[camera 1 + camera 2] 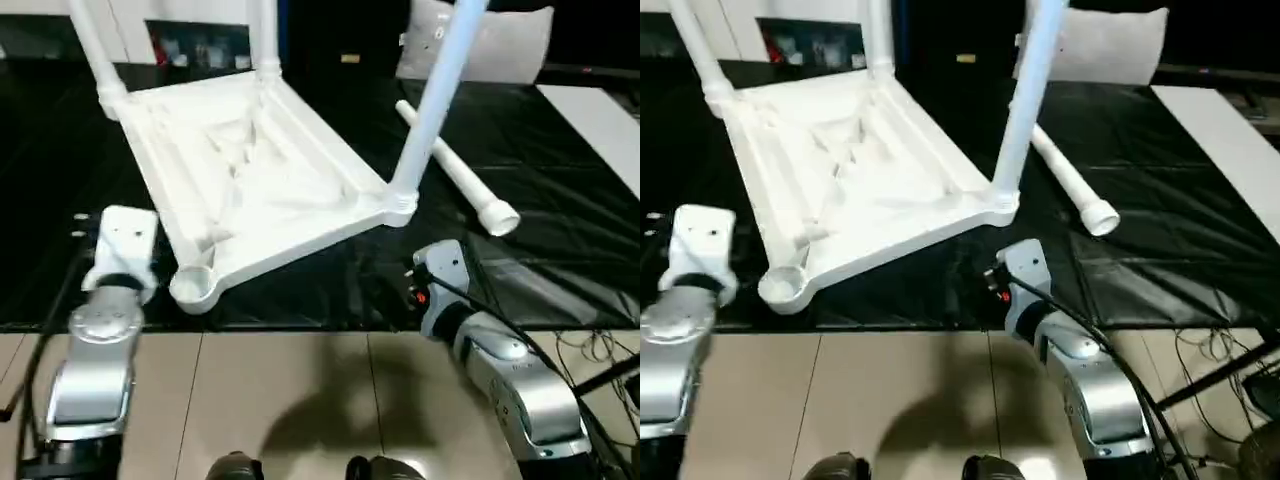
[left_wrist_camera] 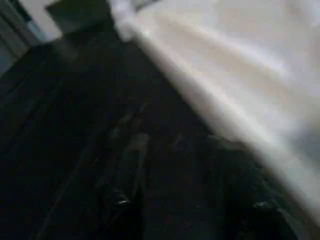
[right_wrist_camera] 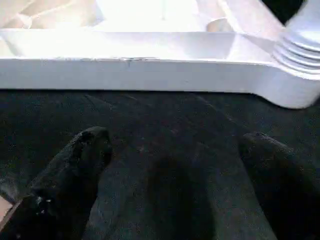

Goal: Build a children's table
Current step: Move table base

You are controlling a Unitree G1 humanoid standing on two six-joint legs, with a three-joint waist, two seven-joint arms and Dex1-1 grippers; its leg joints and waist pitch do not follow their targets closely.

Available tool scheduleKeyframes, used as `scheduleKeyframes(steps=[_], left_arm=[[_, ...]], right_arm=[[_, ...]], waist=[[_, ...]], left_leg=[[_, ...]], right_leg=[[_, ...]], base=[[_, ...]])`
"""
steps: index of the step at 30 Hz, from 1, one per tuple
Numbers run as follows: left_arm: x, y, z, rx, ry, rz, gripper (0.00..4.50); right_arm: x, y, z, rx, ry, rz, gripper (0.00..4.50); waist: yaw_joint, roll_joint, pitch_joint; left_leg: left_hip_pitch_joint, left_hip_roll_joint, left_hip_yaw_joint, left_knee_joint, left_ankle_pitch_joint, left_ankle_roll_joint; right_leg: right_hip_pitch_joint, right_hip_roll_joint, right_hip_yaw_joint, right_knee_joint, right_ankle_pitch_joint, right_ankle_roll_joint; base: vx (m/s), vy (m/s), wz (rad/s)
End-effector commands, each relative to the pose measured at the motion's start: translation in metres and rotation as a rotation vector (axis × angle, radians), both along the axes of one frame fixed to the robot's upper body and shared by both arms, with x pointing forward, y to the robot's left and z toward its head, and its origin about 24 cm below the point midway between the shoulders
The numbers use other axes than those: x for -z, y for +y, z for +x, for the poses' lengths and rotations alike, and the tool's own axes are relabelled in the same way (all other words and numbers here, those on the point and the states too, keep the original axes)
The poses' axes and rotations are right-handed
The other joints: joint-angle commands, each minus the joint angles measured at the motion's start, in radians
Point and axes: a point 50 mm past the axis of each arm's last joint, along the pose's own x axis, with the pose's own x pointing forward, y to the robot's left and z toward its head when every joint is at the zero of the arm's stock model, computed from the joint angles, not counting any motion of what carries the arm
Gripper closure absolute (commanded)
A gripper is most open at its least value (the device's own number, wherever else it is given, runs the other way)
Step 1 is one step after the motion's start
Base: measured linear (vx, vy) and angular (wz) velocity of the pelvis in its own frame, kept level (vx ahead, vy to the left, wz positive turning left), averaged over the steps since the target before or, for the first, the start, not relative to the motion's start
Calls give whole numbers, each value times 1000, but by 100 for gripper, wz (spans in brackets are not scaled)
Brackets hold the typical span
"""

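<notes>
Children's table top (image 1: 250, 170) lies underside up across the upper left and centre of the head view on the black work table (image 1: 560, 250). Three legs stand in its corners; its near-left socket (image 1: 192, 285) is empty. Left gripper (image 2: 185, 165) and right gripper (image 3: 175, 150) hover spread, grasping nothing. A loose leg (image 1: 455, 170) lies right of centre.

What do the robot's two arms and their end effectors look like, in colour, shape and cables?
Both forearms are rounded silver shells. The left arm ends in a white boxy wrist block. The right arm carries a black cable and a small red light. The right end effector has two blunt black fingers.
</notes>
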Motion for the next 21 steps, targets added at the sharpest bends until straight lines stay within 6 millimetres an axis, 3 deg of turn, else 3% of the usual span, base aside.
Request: scheduleKeyframes(steps=[1, 2, 4, 5, 7, 10, 12, 14, 21], left_arm=[[7, 2, 0, 9, 60, 19, 224], [12, 2, -2, 30, 102, -2, 215], [16, -2, -2, 79, 130, -51, 199], [17, -6, -3, 105, 144, -76, 189], [19, -14, -3, 186, 168, -117, 183], [22, -25, -5, 307, 207, -140, 164], [23, -31, -6, 385, 226, -148, 142], [23, -38, -9, 457, 245, -183, 125], [27, -60, -9, 625, 286, -236, 103]], right_arm=[[1, -3, 1, 3, 10, -22, 0], [2, -2, 1, -5, 21, -26, 0], [3, -2, 1, -19, 26, -29, 0], [3, -1, 1, -20, 25, -29, 0], [3, -1, 2, -21, 21, -30, 0], [2, -1, 3, -23, 17, -33, 0], [2, -1, 4, -26, 16, -36, 0], [2, -1, 4, -30, 15, -39, 0], [2, 0, 6, -42, 14, -51, 0]], waist=[[2, 20, -82], [5, 18, -91], [7, 18, -98], [7, 15, -94], [8, 11, -90], [9, 12, -79], [9, 10, -76], [9, 8, -75], [13, 9, -78]], left_leg=[[6, 63, -16, -89, -149, 20], [3, 60, -15, -82, -61, 44], [2, 59, -14, -72, 51, 76], [-1, 59, -10, -72, 57, 92], [0, 62, -7, -78, -13, 98], [2, 67, -5, -90, -149, 56], [6, 69, -3, -94, -196, 30], [9, 71, 0, -97, -219, 10], [7, 70, 3, -98, -202, -1]], right_leg=[[37, -63, 64, -56, -137, -193], [44, -62, 62, -42, -39, -216], [44, -59, 60, -28, 86, -247], [44, -60, 59, -28, 98, -263], [45, -66, 60, -37, 16, -269], [41, -67, 61, -54, -154, -238], [36, -68, 64, -61, -225, -211], [31, -67, 65, -66, -257, -189], [30, -65, 67, -61, -229, -181]], base=[[57, 2, 3], [0, 0, 0], [0, 0, 0], [0, 0, 0], [0, 0, 0], [0, 0, 0], [0, 0, 0], [0, 0, 0], [0, 0, 0]])
